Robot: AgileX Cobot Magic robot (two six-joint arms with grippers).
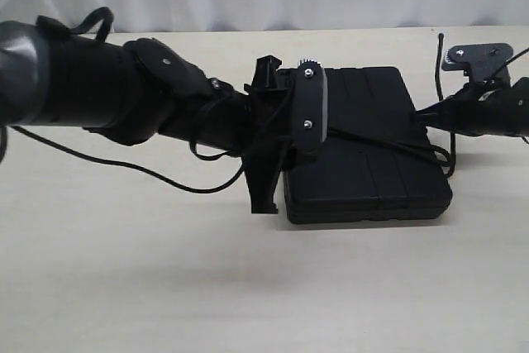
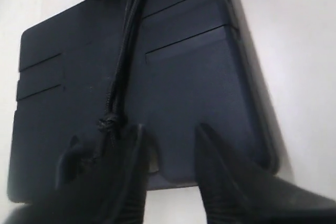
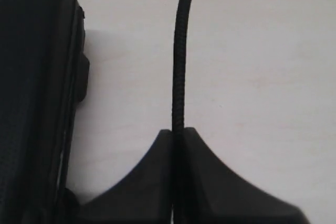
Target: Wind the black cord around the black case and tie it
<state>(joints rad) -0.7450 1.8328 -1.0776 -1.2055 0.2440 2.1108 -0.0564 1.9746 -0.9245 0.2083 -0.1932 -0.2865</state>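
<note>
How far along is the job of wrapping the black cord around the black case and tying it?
Done: the black cord lies across the top of the black case. In hand: the right hand is shut on the cord beside the case; the left hand is open over the case, the knot beside one finger. Left: finishing the tie.

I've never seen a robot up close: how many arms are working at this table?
2. The left arm reaches in over the black case; the right arm comes in from the right, beside the case, pinching the black cord. No others show.
</note>
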